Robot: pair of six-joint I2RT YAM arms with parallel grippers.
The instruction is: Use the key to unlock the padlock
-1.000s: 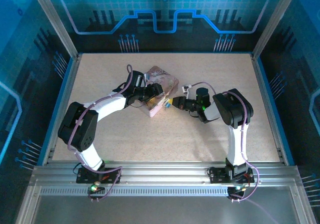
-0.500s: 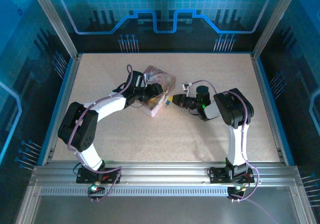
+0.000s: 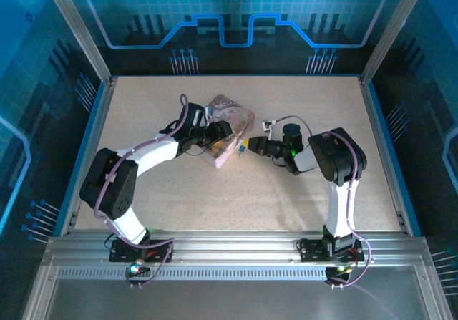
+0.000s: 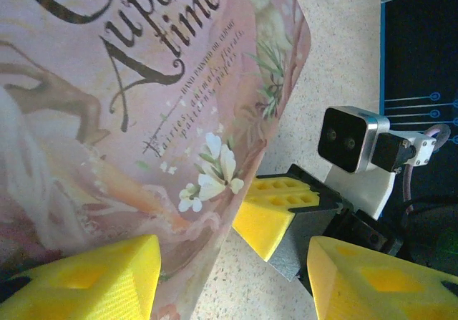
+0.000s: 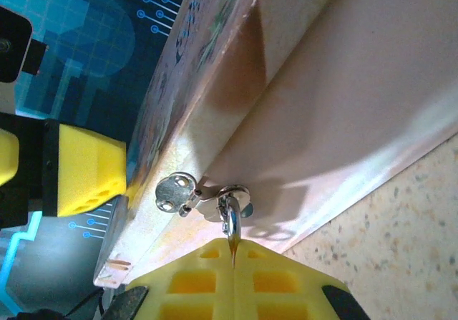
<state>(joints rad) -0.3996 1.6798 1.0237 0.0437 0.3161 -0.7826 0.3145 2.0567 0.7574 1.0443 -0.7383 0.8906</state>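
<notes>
The pink tin (image 3: 232, 114) sits near the middle of the speckled surface (image 3: 215, 198), with both arms reaching in on it from either side. The left gripper (image 3: 217, 135) is at the tin's near-right edge. In its wrist view the yellow fingers (image 4: 93, 280) are spread wide, one over the printed lid and the other out past the tin's rim above the surface. Whether either pad touches the tin cannot be told.

The right gripper (image 3: 245, 147) is at the tin's right-hand side wall. In its wrist view the fingers (image 5: 193, 284) are pressed together and pinch the padlock (image 5: 233, 250), its metal shackle running into the seam between the pads. The padlock (image 5: 230, 211) hangs from a round riveted clasp (image 5: 175, 191) on the tin's wall (its small metal loop is clear, and its blue body shows at the right fingertips in the top view). Whether the key has entered anything cannot be told.
</notes>
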